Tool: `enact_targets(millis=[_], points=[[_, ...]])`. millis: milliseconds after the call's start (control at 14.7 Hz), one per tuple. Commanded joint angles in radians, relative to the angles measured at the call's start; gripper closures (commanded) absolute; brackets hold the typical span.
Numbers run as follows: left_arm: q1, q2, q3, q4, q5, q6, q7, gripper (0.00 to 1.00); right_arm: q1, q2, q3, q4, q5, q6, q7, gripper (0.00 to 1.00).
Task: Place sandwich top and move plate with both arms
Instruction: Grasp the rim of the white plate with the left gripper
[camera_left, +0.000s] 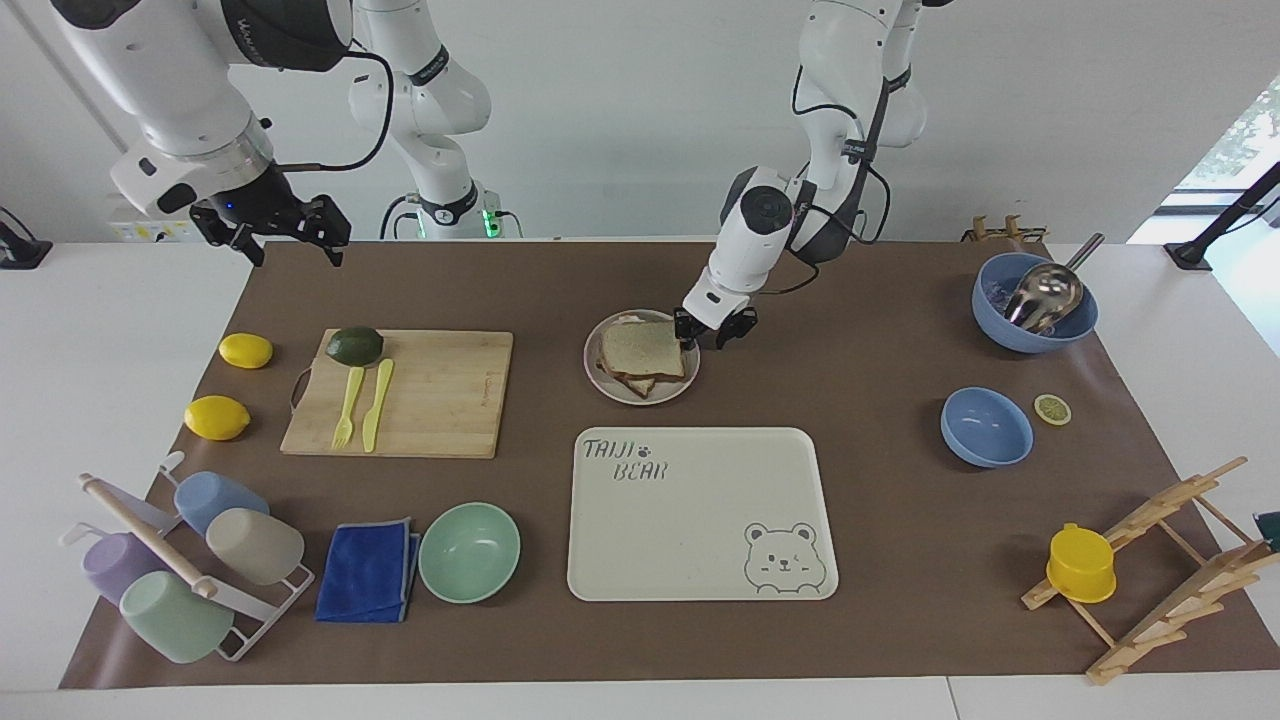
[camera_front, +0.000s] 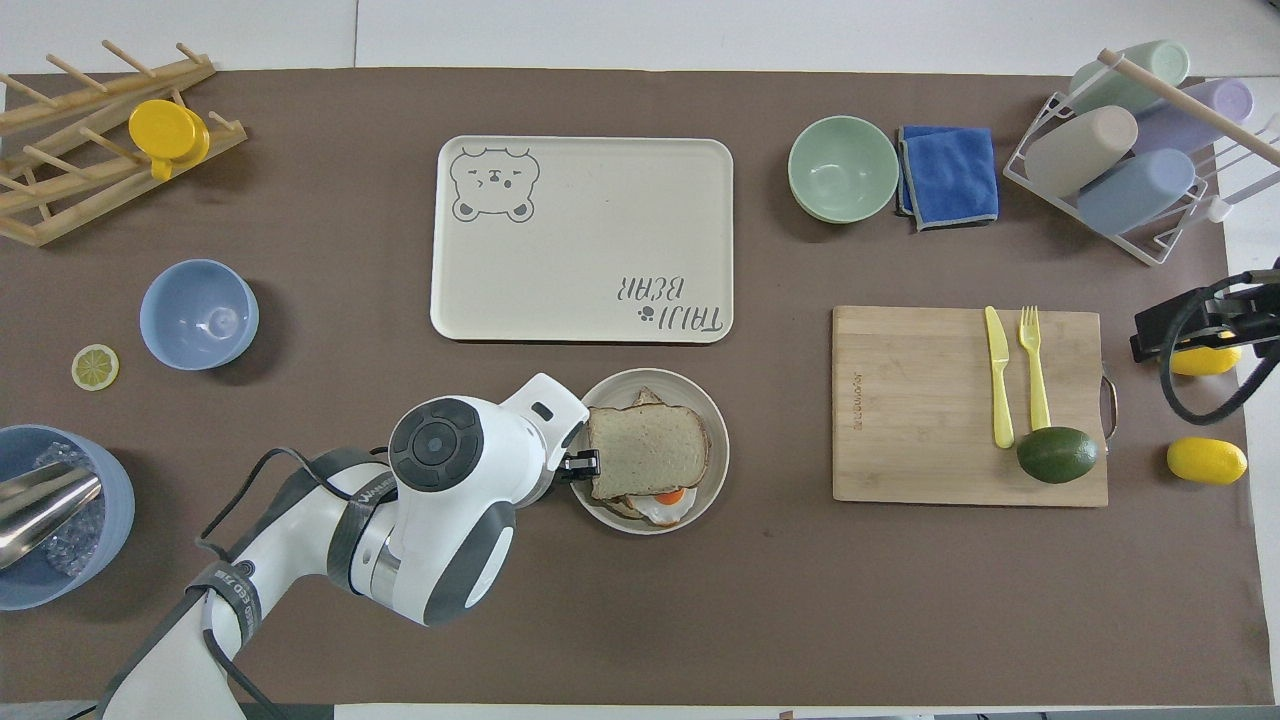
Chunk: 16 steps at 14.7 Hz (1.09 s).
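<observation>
The sandwich top (camera_left: 642, 348) lies flat on the stack in the small round plate (camera_left: 625, 393), mid-table. In the overhead view the bread (camera_front: 647, 450) covers a slice with a fried egg (camera_front: 665, 505) that peeks out at the edge nearer the robots. My left gripper (camera_left: 706, 338) is low at the plate's rim (camera_front: 700, 395) on the left arm's side, its fingers still apart and astride the rim. It shows at the rim from above as well, the left gripper (camera_front: 585, 463). My right gripper (camera_left: 268, 240) hangs open and raised over the table's edge at the right arm's end, holding nothing.
The cream bear tray (camera_left: 700, 540) lies farther from the robots than the plate. A cutting board (camera_left: 440, 400) with an avocado (camera_left: 354, 345), fork and knife sits toward the right arm's end, with two lemons (camera_left: 216, 417) beside it. A blue bowl (camera_left: 986, 427) stands toward the left arm's end.
</observation>
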Motion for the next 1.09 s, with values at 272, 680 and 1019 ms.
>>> enact_targets(millis=[272,680,1019], points=[[-0.025,-0.004,0.014,-0.014,-0.037,0.028,0.001,0.7,0.008,-0.007,-0.02,-0.013,0.021,0.011,0.002,0.0],[-0.041,-0.004,0.014,-0.011,-0.045,0.028,0.001,1.0,0.007,-0.001,-0.018,-0.008,0.023,0.0,-0.021,0.0],[-0.029,-0.001,0.014,-0.003,-0.045,0.019,0.004,1.0,0.004,-0.001,-0.018,-0.006,0.021,0.003,-0.021,0.0]])
